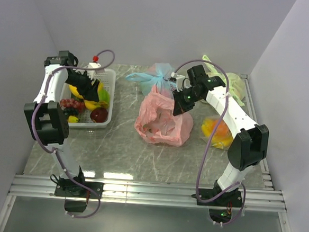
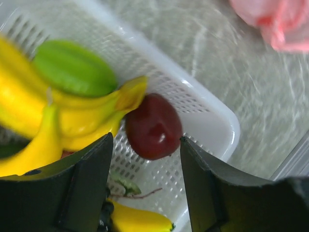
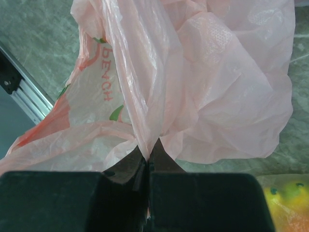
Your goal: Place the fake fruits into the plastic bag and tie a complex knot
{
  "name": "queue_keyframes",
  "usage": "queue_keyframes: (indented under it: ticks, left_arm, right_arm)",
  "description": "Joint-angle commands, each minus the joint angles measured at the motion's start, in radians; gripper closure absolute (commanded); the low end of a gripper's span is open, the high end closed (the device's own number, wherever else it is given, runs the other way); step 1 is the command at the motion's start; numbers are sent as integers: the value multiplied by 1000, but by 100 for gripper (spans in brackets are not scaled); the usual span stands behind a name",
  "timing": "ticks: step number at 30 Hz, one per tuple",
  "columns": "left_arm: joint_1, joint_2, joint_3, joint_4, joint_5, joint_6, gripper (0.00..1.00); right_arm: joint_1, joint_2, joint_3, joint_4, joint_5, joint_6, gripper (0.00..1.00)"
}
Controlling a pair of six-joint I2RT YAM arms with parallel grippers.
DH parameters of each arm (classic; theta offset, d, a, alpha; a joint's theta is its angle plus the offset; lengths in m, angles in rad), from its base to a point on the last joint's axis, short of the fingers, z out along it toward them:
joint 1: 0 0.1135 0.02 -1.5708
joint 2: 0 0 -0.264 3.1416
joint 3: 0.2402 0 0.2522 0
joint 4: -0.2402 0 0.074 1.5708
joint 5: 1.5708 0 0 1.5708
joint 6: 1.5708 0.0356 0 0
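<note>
Right end effector [image 3: 148, 162] was seen clamped on a fold of the pink bag [image 3: 217, 96], which lay mid-way across the worktop [image 1: 120, 151]. Left end effector [image 2: 146, 144] was held open above the apple [image 2: 153, 126] in the basket [image 2: 212, 121], beside bananas [image 2: 72, 116].

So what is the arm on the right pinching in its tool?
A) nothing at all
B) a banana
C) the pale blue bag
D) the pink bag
D: the right wrist view shows the right tool closed tight on a gathered fold of the pink bag.
</note>
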State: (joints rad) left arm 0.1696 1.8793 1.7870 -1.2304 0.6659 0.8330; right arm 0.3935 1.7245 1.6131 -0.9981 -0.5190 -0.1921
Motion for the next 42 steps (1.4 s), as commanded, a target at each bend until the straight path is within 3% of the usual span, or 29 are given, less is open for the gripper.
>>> queue_keyframes:
  ticks: [1, 10, 16, 24, 31, 37, 42]
  left_arm:
    - [-27, -25, -35, -37, 86, 266, 37]
    - [-93, 86, 6, 25, 24, 394, 31]
    - [-117, 142, -8, 45, -31, 414, 35]
    - [-148, 149, -69, 157, -92, 388, 55]
    - [-154, 133, 11, 83, -34, 368, 86]
    - [-133, 69, 135, -30, 115, 247, 100]
    - [-99, 23, 141, 25, 222, 10, 100]
  right_arm:
    - [-8, -39, -1, -4, -18, -10, 100]
    - [-7, -45, -2, 0, -9, -10, 100]
    - [-8, -34, 16, -4, -7, -10, 100]
    - [-7, -36, 10, -13, -18, -13, 100]
    - [-8, -39, 7, -14, -21, -17, 100]
    - [-8, -55, -13, 13, -9, 26, 100]
    - [-24, -94, -77, 120, -13, 95, 100]
